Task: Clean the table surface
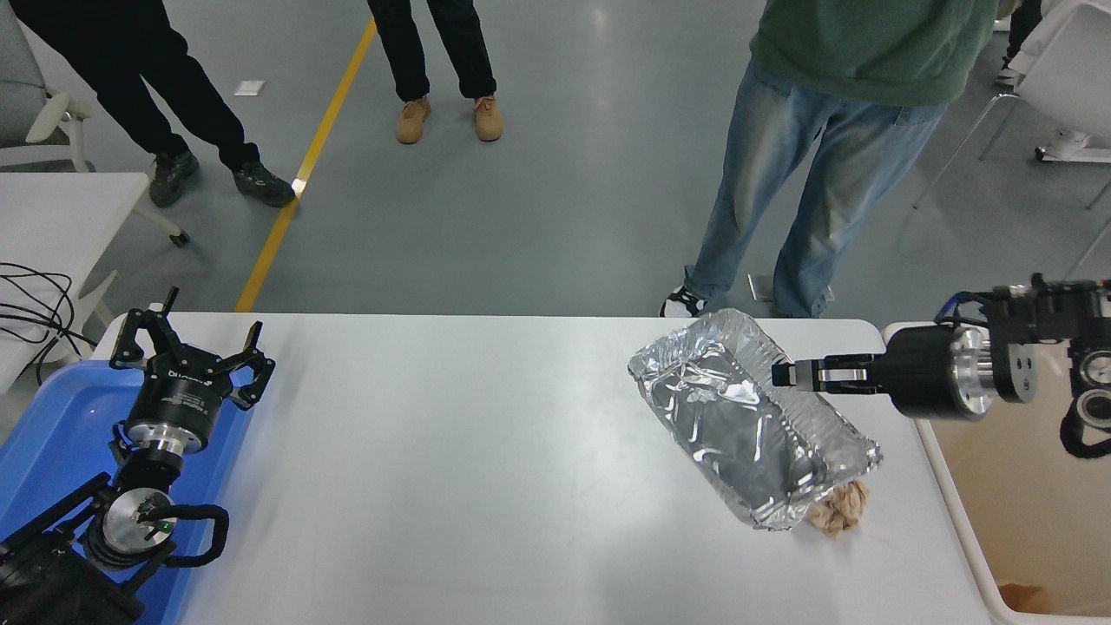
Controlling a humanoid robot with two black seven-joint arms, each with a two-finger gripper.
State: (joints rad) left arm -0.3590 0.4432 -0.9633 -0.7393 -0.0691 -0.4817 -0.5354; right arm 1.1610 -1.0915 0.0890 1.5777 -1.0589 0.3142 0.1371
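Foil tray up in the right gripper, bound for the bin!

The right gripper (785, 374) pinches the rim of the foil tray (746, 425), holding it tilted above the table (451, 451) near the right edge. A brown crumpled scrap (840, 510) lies on the table just under the tray's low corner. This looks like the carry-off step; next call is swinging right over the white bin (1024, 486) and letting go. The left gripper (187, 356) sits parked, fingers spread, over the blue tray (52, 434).
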